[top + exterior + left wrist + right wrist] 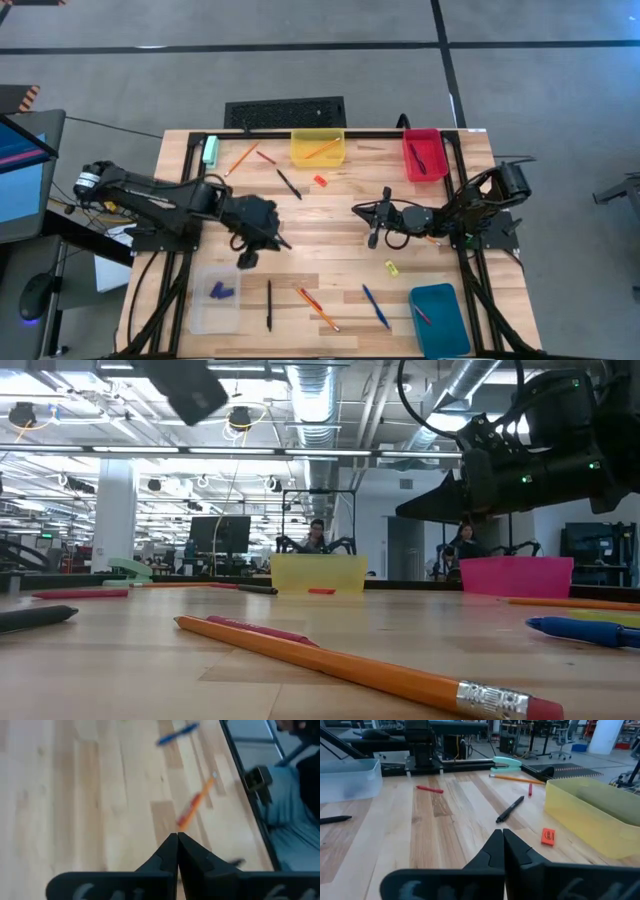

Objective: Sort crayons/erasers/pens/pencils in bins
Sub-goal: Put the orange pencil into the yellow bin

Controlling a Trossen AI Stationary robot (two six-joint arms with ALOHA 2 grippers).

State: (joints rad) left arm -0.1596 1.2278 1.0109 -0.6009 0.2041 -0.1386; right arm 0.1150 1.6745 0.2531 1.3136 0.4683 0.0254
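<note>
Hovering over the middle of the table, both arms are between picks, each with its jaws pressed together on nothing. The left gripper [262,238] hangs left of centre, and its wrist camera looks past the clenched fingertips at an orange pencil [196,804] and a blue pen [176,734] lying loose toward the near edge, so it seems aimed at that group. The right gripper [375,222] sits right of centre, turned toward the left side of the table, where its own camera shows a black pen [510,809], a red-orange eraser [548,836] and a red crayon [429,789] on bare wood.

Each bin stands near an edge, which keeps the working middle free and gives each arm two within reach: the yellow bin [317,161] at the far edge already holds a pencil, the red bin [423,170] at the far right corner holds a dark stick, the teal bin [437,325] at the near right corner holds what may be a crayon or pen, though it is too small to be sure, and the clear bin [214,318] at the near left corner holds blue erasers.

Plenty remains unsorted, including a yellow eraser [391,268] near the right gripper and a black pen [268,305] by the near edge. A pale-green block [210,150] rests at the far left corner.
</note>
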